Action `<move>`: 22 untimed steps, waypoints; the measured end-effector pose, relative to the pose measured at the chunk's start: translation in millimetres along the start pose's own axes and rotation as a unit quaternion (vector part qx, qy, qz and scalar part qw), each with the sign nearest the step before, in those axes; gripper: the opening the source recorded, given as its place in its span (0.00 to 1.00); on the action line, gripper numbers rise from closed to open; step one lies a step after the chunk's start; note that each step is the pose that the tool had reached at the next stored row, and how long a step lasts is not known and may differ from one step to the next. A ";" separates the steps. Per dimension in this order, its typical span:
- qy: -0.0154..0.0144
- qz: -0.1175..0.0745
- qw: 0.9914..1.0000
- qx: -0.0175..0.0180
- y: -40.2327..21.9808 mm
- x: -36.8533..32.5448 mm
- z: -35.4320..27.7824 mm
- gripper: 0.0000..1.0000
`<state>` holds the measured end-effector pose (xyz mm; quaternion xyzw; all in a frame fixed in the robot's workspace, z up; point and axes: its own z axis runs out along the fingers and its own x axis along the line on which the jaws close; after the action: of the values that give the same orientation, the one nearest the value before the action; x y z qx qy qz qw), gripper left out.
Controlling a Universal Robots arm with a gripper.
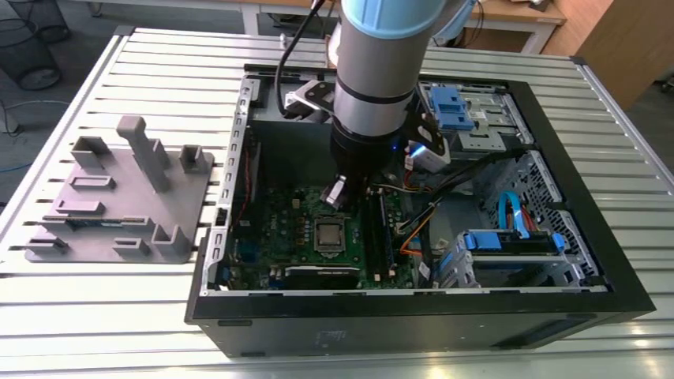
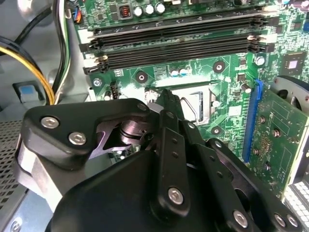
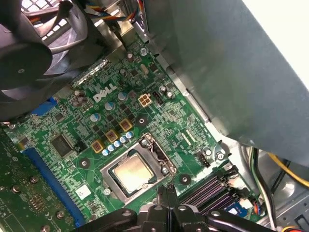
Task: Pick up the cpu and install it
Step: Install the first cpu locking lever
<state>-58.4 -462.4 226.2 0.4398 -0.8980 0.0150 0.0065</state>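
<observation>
Slatted metal table point(image 1: 126, 308) holds the open case point(image 1: 589, 292). I see the cpu point(image 3: 131, 173) flat in its socket point(image 3: 145, 145), silvery top up, square, edges aligned with frame. Gripper point(image 3: 166, 193) pinched together, empty, just beside it.

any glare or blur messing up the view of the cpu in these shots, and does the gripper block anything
In the first wrist view the cpu sits in its socket, evenly lit with a soft sheen and no harsh glare; in the second wrist view the gripper body looms dark in front and hides most of the socket; in the exterior view the cpu is small but unshadowed below the arm.
</observation>
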 end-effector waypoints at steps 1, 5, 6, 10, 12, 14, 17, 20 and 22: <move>0.000 0.001 1.000 0.000 0.0 0.0 0.0 0.11; 0.000 0.001 1.000 0.000 0.0 0.0 0.2 0.11; 0.000 0.001 1.000 0.000 0.0 0.0 0.3 0.11; 0.000 0.001 1.000 0.000 0.4 0.2 1.4 0.11; 0.000 0.001 1.000 0.000 1.0 0.7 2.1 0.11; 0.000 0.001 1.000 0.000 1.8 1.3 2.6 0.11; 0.000 0.001 1.000 0.000 2.7 1.9 4.1 0.11; 0.001 0.003 1.000 0.001 2.6 2.4 5.9 0.11; 0.002 0.006 1.000 0.001 2.4 2.8 7.1 0.11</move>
<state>-62.0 -463.4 219.2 0.4341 -0.9007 0.0169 0.0076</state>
